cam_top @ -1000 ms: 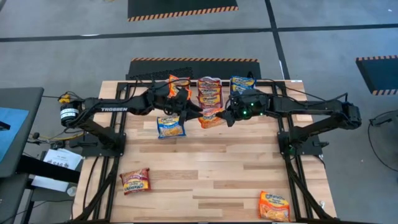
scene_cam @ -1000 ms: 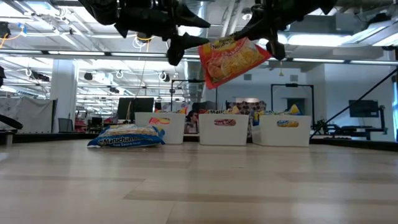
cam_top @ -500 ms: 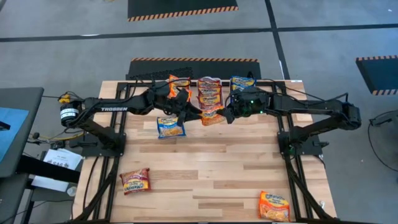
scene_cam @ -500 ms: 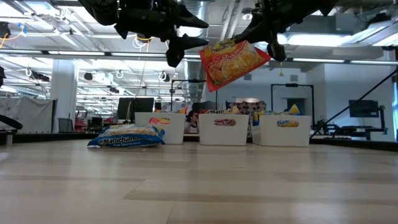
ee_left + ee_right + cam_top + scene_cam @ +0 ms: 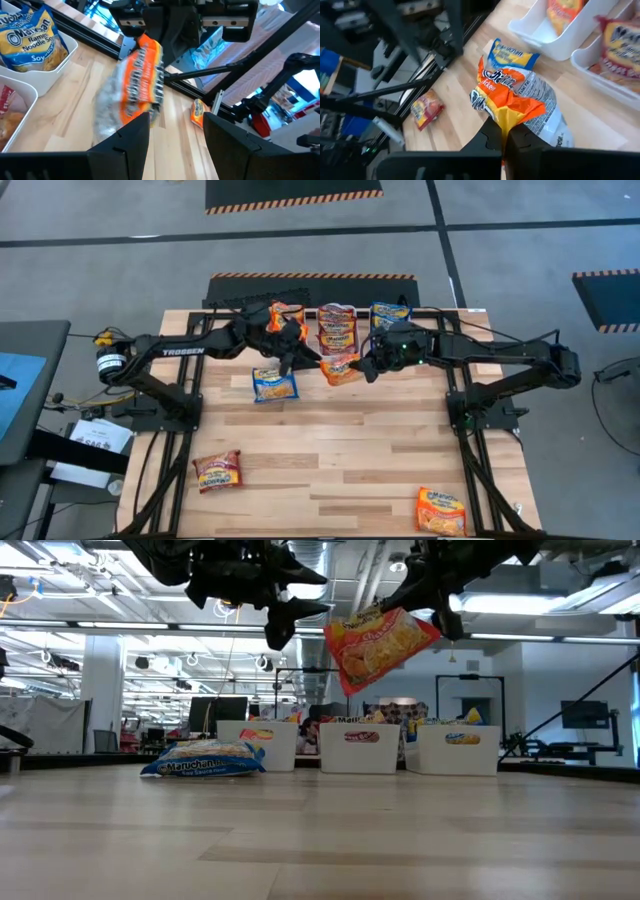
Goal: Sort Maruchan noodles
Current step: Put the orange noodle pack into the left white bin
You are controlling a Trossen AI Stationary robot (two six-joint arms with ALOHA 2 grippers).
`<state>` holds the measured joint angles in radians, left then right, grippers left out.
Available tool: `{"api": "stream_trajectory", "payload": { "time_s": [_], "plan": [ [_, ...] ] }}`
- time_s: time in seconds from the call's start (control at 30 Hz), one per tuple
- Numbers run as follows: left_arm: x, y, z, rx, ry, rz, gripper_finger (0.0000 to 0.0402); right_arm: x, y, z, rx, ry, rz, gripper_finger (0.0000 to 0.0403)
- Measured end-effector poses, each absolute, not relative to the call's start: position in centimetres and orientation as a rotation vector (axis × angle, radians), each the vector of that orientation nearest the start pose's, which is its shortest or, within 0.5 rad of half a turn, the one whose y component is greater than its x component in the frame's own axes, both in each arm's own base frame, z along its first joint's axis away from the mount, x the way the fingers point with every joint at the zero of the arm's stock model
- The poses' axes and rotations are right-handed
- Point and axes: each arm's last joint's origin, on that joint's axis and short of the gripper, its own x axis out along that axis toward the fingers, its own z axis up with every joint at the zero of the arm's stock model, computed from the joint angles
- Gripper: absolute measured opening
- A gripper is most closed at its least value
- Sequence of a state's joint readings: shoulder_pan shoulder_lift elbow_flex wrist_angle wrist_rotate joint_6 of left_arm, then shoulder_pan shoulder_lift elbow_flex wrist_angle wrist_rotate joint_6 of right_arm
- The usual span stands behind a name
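The right end effector hangs above the bench, its fingers pressed together on the edge of an orange noodle packet that dangles clear of the wood. At its nine o'clock, the left end effector hovers with fingers spread, holding nothing. Three white bins line the bench's twelve o'clock edge, each holding packets. A blue packet lies flat just below the left end effector, at the seven o'clock side of the hanging packet. A dark red packet rests toward the bench's seven o'clock corner and another orange packet toward its five o'clock corner.
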<state>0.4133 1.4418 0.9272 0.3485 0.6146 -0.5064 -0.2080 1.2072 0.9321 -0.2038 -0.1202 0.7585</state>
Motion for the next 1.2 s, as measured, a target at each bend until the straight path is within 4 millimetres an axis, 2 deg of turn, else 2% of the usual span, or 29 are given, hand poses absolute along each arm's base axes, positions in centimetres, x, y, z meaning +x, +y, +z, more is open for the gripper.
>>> {"api": "stream_trajectory", "payload": {
  "time_s": [0.27, 0.7, 1.2],
  "plan": [
    [29.37, 12.32, 28.20, -0.565, 0.191, -0.181, 0.0171, 26.03, -4.51, 29.66, 0.836, 0.449, -0.184, 0.0006],
    [29.40, 12.15, 28.16, -0.390, 0.179, -0.212, 0.0178, 26.22, -4.40, 29.89, 0.917, 0.418, -0.188, 0.0006],
    [29.45, 12.01, 28.10, -0.383, 0.210, -0.227, 0.0181, 26.50, -4.54, 30.20, 0.991, 0.369, -0.189, 0.0006]
  ]
}}
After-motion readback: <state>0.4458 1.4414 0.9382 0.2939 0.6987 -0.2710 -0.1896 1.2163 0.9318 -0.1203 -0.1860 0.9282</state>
